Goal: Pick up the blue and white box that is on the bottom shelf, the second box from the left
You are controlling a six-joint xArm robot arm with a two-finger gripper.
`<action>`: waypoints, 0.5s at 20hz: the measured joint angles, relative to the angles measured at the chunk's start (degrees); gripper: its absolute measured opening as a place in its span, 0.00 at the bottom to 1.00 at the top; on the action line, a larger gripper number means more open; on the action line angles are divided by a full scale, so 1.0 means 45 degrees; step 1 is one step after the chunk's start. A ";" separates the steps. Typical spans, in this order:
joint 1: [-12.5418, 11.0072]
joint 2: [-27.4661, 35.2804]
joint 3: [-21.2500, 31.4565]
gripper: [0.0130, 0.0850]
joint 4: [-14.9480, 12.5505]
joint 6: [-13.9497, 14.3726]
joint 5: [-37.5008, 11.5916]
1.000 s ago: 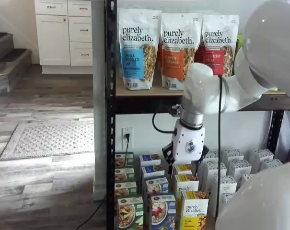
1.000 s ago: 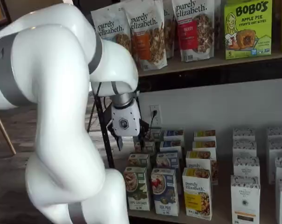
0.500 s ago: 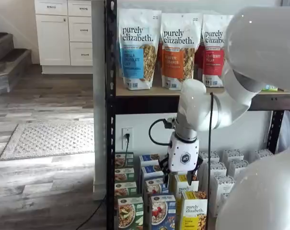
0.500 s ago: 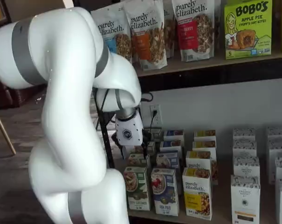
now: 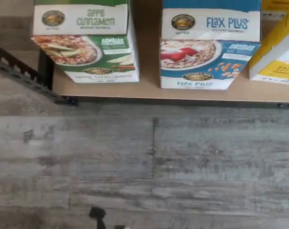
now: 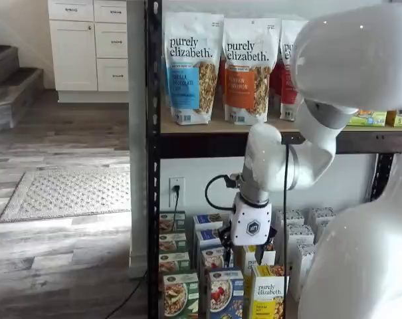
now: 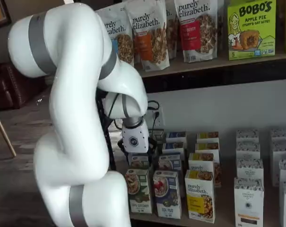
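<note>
The blue and white box (image 5: 208, 52), marked Flax Plus with a bowl and red berries, stands at the front edge of the bottom shelf (image 5: 149, 90). It shows in both shelf views (image 6: 225, 292) (image 7: 167, 194), between a green carton (image 5: 84, 45) and a yellow carton (image 7: 199, 194). My gripper (image 6: 249, 247) hangs over the floor in front of the shelf, above and in front of the blue and white box, and touches nothing. In a shelf view (image 7: 138, 153) its black fingers stand apart and empty. The wrist view does not show the fingers.
The rack's black post (image 6: 153, 166) stands left of the cartons. Tall granola bags (image 6: 191, 66) fill the upper board. Rows of white boxes (image 7: 249, 198) stand to the right. Grey wood floor (image 5: 144, 162) lies in front of the shelf. My white arm blocks much of both shelf views.
The arm has come down and the gripper has sunk lower in front of the cartons, closer to the front rows. No box has moved.
</note>
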 joint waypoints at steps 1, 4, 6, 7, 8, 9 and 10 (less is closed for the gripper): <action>-0.0055 0.0209 -0.0079 1.00 -0.0071 -0.0001 -0.0124; -0.0231 0.0806 -0.0312 1.00 -0.0978 0.0598 -0.0510; -0.0376 0.1182 -0.0461 1.00 -0.1317 0.0754 -0.0772; -0.0442 0.1322 -0.0505 1.00 -0.1341 0.0707 -0.0907; -0.0527 0.1484 -0.0557 1.00 -0.1336 0.0617 -0.1089; -0.0610 0.1648 -0.0597 1.00 -0.1269 0.0474 -0.1292; -0.0682 0.1806 -0.0641 1.00 -0.1136 0.0279 -0.1479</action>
